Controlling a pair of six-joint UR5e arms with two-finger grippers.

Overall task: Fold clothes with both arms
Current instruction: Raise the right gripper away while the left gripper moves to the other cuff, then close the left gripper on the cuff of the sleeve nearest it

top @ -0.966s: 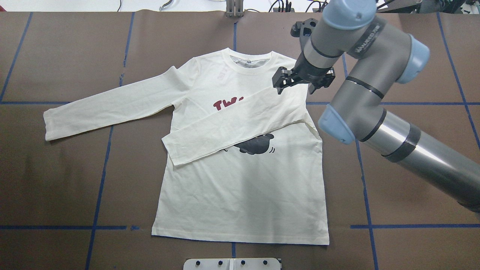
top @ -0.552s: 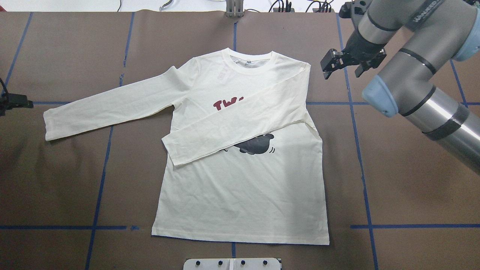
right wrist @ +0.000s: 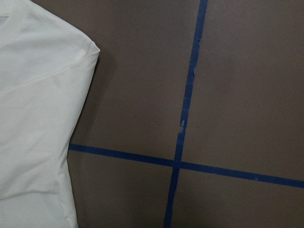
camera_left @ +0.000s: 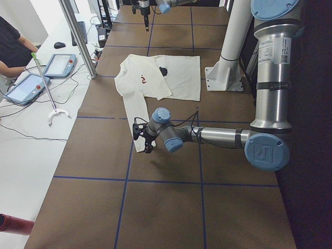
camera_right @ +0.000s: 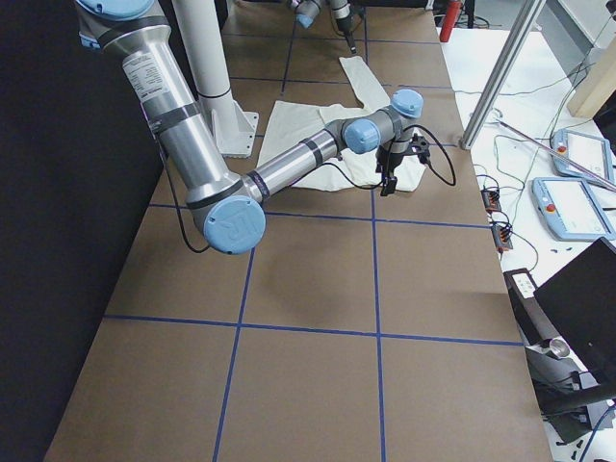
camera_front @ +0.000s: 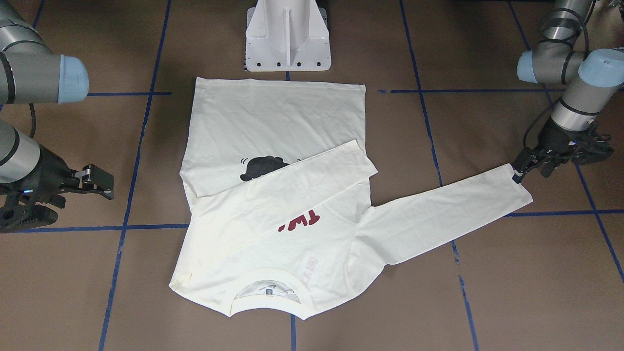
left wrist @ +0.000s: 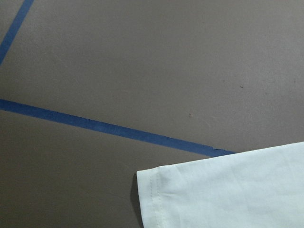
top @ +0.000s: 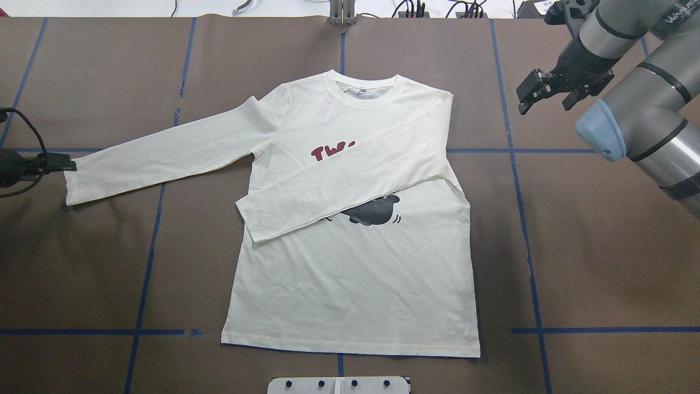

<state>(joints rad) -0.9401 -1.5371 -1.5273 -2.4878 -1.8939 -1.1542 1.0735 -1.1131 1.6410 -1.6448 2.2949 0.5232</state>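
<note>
Plainly, the risk sits at the left gripper (camera_front: 522,170), which hangs right at the cuff (top: 72,183) of the outstretched sleeve; its jaws are apart, not pinched on the hem. If it bites only the corner or a single layer, the sleeve could slip free mid-swing, or it could drag the T-shirt (top: 350,284), which lies flat and print-up on the tabletop (top: 574,246), and skew the other sleeve folded across the chest. The right gripper (top: 545,105), jaws apart and empty, hovers off the cloth beyond the shoulder, so nothing pins the body against that pull.
</note>
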